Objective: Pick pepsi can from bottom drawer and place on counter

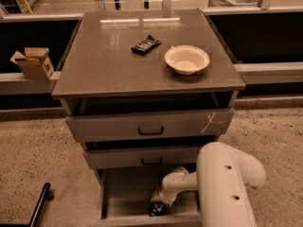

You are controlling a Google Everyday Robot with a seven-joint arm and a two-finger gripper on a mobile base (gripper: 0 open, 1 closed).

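Low in bottom drawer (125, 195) with claw (161, 202) at pepsi can (156, 209), hold impossible to tell; lifting and placing on worktop (106, 65) not yet done.

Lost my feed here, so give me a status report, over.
Gripper down inside bottom drawer, at pepsi can. Can lies near drawer front. Counter holds bowl and snack bar.

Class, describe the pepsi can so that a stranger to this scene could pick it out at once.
Go to the open bottom drawer, lowest of three grey ones. Near its front sits the pepsi can, with the gripper right at it. It is small and dark blue, unlike the flat black snack bar and pale bowl up on the counter.
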